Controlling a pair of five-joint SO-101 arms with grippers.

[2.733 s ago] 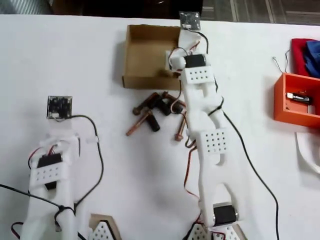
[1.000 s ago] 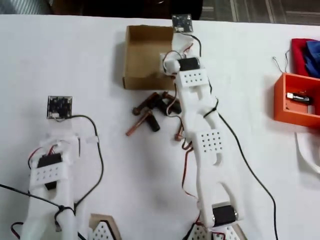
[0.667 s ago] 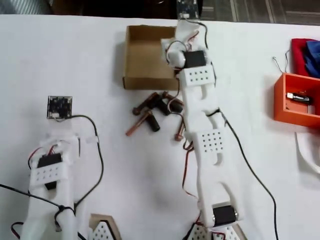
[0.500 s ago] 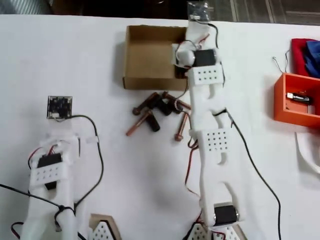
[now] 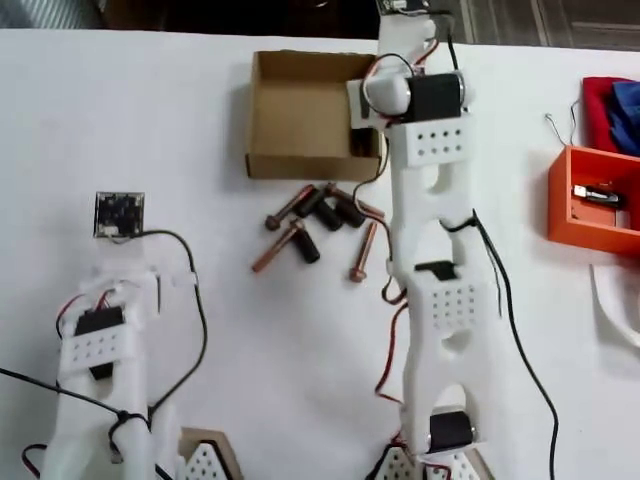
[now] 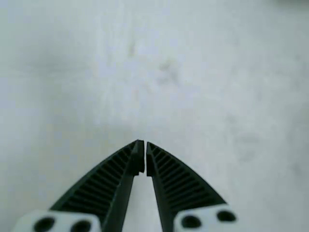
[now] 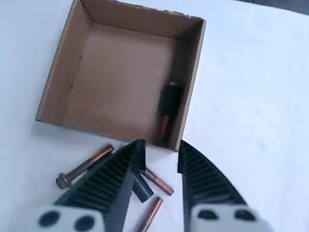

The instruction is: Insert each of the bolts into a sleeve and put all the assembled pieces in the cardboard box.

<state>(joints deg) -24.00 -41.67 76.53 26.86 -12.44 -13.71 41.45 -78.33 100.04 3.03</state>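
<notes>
Box: one sleeved bolt lying inside, against 3 o'clock wall. Loose bolts and sleeves heaped on table, 6 o'clock of box. Right claw narrowly parted, empty, over box's 5 o'clock corner. Left claw closed on nothing, over bare table.

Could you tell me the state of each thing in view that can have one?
Box: open at the top, holding one piece.
Piece: bolt in its sleeve, lying against the box wall.
Bolt: bare, lying on the table outside the box.
Left fingers: shut, empty, over bare table.
Right fingers: open, empty, above the box's near wall.
</notes>
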